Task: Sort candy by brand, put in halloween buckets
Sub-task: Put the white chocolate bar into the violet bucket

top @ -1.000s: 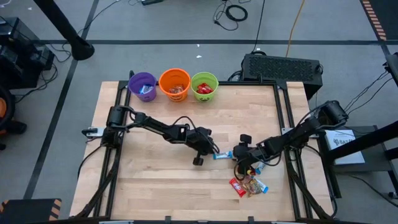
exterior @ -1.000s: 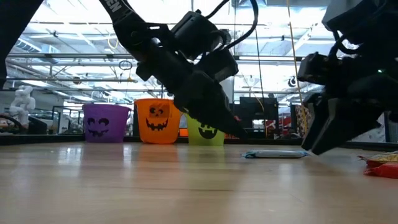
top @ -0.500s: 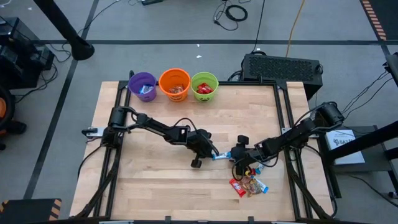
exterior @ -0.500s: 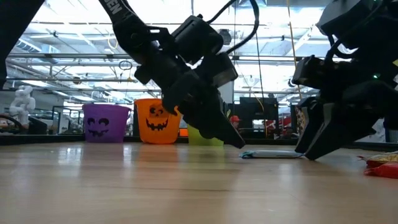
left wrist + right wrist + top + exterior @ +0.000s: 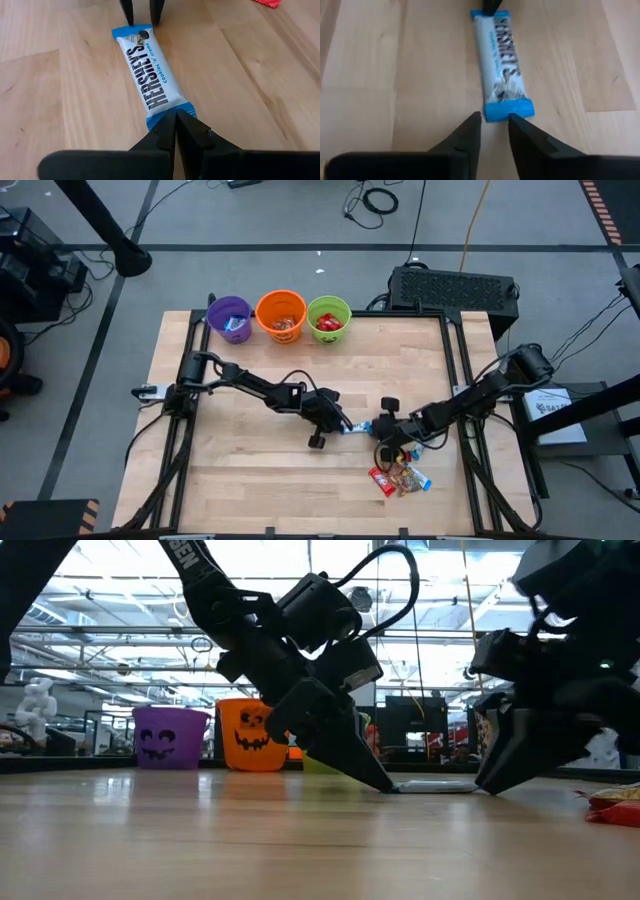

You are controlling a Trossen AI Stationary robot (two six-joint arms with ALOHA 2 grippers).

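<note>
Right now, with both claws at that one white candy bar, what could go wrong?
The left gripper is shut at one end of the Hershey's bar; it might only push the bar rather than lift it. The right gripper, slightly open, sits at the opposite end, so the two could tug against each other or collide.

Overhead view straight down, low view level across the table [image 5: 200, 840], both wrist views close on one candy bar [image 5: 152, 75]
</note>
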